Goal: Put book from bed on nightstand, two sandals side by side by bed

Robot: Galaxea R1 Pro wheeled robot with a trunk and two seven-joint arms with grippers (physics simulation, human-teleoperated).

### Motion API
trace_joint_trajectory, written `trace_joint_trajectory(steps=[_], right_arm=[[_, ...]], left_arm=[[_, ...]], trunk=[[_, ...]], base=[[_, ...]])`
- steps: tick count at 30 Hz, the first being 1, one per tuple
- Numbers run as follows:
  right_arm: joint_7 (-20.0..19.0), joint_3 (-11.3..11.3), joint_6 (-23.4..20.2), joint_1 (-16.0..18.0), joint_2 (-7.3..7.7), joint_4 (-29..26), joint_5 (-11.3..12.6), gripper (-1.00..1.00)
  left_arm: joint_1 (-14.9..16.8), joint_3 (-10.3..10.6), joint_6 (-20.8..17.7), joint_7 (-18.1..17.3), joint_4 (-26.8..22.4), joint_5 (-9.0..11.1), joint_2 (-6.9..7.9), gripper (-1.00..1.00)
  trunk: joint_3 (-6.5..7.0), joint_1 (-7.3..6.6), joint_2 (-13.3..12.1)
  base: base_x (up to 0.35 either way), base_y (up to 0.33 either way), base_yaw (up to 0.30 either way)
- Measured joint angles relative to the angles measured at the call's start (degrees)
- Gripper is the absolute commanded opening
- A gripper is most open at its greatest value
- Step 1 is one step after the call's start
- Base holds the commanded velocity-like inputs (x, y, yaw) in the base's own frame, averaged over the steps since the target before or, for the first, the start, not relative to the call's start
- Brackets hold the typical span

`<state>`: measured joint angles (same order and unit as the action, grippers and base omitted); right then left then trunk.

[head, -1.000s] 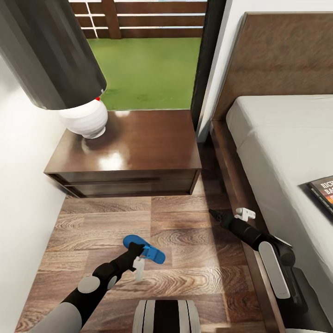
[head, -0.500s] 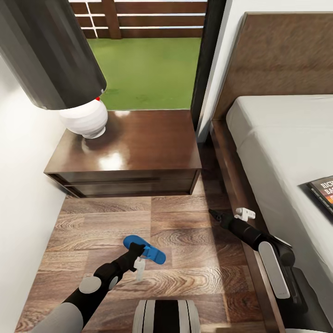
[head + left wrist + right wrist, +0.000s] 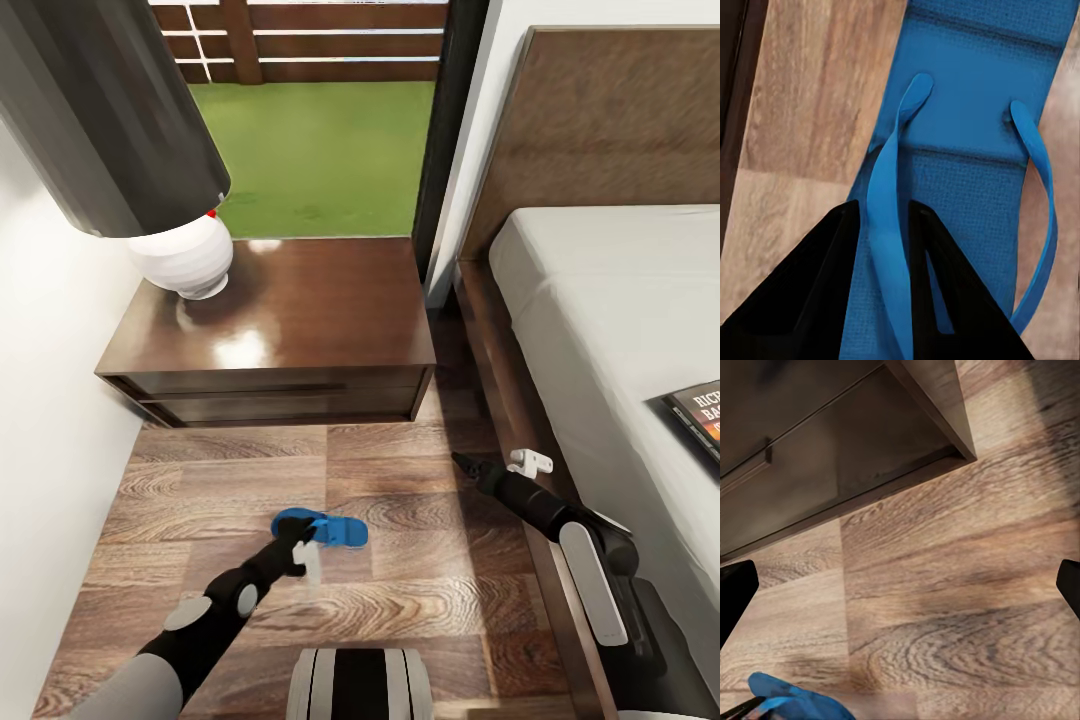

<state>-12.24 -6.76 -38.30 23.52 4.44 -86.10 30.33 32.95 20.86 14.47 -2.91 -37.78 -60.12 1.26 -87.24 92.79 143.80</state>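
In the head view, the right half of the frame is taken up by one bed, its pale mattress set in a dark frame, and one book is seen lying on the mattress at the right edge, not yet moved. One nightstand stands at centre left, beside the bed's headboard, with one white lamp on its top at the upper left. One blue sandal lies on the wood floor at lower centre, in front of the nightstand and to the left of the bed frame; a second sandal cannot be made out. The left pincer is placed at the sandal, and in the left wrist view one strap of the sandal is clasped between its dark fingers, so the pincer is closed narrowly on the strap. The right pincer is held low near the bed frame, spread wide and holding nothing. The sandal-placing step is judged to be in hand; next, the sandal would need to be carried toward the bed's side and laid flat there, with room left beside it for its mate.
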Motion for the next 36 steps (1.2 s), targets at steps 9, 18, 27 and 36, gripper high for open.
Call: trace_joint_trajectory(steps=[9, 18, 27, 36], right_arm=[[-0.1, 0.0, 0.0, 0.0, -0.04, 0.0, 0.0, 1.0], [-0.1, 0.0, 0.0, 0.0, -0.04, 0.0, 0.0, 1.0], [-0.1, 0.0, 0.0, 0.0, -0.07, 0.0, 0.0, 1.0], [-0.1, 0.0, 0.0, 0.0, -0.04, 0.0, 0.0, 1.0]], left_arm=[[0.0, 0.0, -0.2, -0.4, 0.1, 29.6, 0.84, -1.0], [0.0, -0.6, -1.5, -11.7, 0.5, 40.0, 1.02, -1.0], [0.0, -15.3, -10.6, -27.4, -4.1, 50.6, 2.58, -1.0], [0.0, -32.6, -10.3, -35.2, -5.1, 61.1, 2.79, -1.0]], trunk=[[0.0, 0.0, 0.0], [0.0, 0.0, 0.0], [0.0, 0.0, 0.0], [0.0, 0.0, 0.0]], base=[[0.0, 0.0, 0.0], [0.0, 0.0, 0.0], [0.0, 0.0, 0.0], [0.0, 0.0, 0.0]])
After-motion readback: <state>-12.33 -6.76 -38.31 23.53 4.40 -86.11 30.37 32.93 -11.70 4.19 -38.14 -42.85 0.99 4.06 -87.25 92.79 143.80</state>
